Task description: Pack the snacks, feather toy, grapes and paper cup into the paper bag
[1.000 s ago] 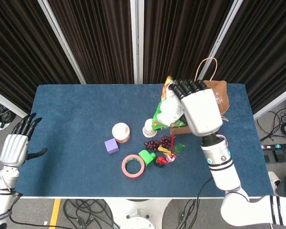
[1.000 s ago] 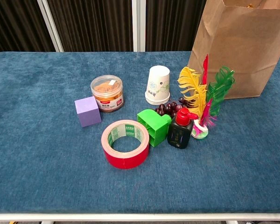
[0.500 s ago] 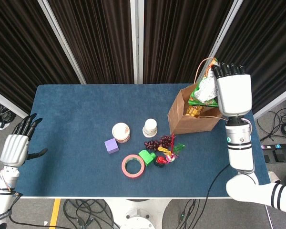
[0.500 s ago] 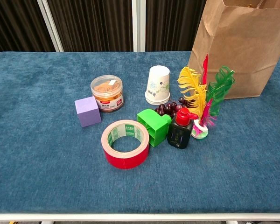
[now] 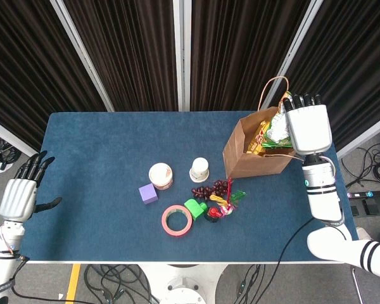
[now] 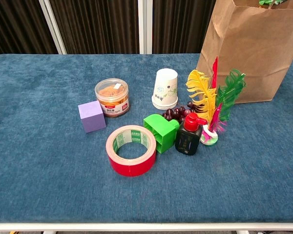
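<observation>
The brown paper bag (image 5: 250, 159) (image 6: 254, 53) stands open at the table's back right. My right hand (image 5: 309, 126) hovers over its mouth and grips a green snack bag (image 5: 275, 130), which is lowered partly into the bag; a green tip (image 6: 268, 2) shows at the bag's rim in the chest view. The white paper cup (image 5: 199, 170) (image 6: 165, 88) stands upside down left of the bag. Dark grapes (image 5: 209, 189) (image 6: 178, 113) lie in front of the cup. The feather toy (image 5: 227, 199) (image 6: 210, 102) stands beside them. My left hand (image 5: 19, 196) is open, off the table's left edge.
Near the centre are a clear snack jar (image 5: 160, 176) (image 6: 112, 97), a purple cube (image 5: 148, 193) (image 6: 92, 116), a red tape roll (image 5: 176, 220) (image 6: 131, 156), a green block (image 5: 194, 208) (image 6: 160, 131) and a black bottle with a red cap (image 5: 213, 214) (image 6: 189, 136).
My right hand carried the green snack bag from beside the cup over to the paper bag's mouth and has lowered it partly inside. The left hand stayed still.
</observation>
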`<action>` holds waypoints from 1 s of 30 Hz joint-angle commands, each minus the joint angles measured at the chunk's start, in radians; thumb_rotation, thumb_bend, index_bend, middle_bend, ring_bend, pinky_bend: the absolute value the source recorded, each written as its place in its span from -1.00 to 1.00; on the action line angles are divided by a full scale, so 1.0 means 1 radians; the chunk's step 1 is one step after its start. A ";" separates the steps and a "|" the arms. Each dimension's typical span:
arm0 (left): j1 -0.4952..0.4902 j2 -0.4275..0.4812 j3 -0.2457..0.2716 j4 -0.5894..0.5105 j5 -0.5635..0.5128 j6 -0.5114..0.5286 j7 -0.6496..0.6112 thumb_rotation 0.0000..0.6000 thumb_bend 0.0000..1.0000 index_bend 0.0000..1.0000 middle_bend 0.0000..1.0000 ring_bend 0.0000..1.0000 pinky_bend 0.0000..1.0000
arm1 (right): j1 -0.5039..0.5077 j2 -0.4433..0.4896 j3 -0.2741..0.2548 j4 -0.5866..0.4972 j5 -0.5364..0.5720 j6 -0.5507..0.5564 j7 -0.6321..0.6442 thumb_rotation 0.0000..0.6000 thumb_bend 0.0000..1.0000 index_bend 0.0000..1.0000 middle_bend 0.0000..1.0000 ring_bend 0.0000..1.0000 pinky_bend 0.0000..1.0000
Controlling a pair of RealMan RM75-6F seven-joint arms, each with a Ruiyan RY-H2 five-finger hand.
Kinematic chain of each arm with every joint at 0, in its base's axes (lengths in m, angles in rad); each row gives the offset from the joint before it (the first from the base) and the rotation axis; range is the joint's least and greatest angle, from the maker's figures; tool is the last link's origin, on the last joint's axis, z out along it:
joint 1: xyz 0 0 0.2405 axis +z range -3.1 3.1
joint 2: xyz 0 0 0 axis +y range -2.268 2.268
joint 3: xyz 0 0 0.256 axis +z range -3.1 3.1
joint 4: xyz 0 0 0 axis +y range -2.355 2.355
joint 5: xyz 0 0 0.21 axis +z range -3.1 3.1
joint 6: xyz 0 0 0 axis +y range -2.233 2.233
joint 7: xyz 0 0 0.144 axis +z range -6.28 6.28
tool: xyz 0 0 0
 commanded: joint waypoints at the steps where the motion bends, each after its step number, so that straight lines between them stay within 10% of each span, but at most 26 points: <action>1: 0.001 -0.001 0.001 0.003 -0.001 0.000 -0.004 1.00 -0.71 -0.68 -0.73 -0.90 -0.65 | 0.006 0.015 -0.004 -0.022 0.020 -0.026 -0.011 1.00 -0.95 -0.19 -0.48 -0.85 -0.83; 21: 0.001 -0.005 -0.003 0.009 0.002 0.006 -0.014 1.00 -0.71 -0.68 -0.73 -0.90 -0.65 | 0.009 0.039 0.031 -0.085 0.063 0.009 -0.012 1.00 -1.00 -0.44 -0.67 -1.00 -1.00; 30: -0.003 -0.003 -0.005 -0.001 0.004 0.004 -0.006 1.00 -0.71 -0.68 -0.73 -0.90 -0.64 | 0.021 0.069 0.154 -0.278 0.025 0.047 0.186 1.00 -1.00 -0.44 -0.64 -0.96 -0.96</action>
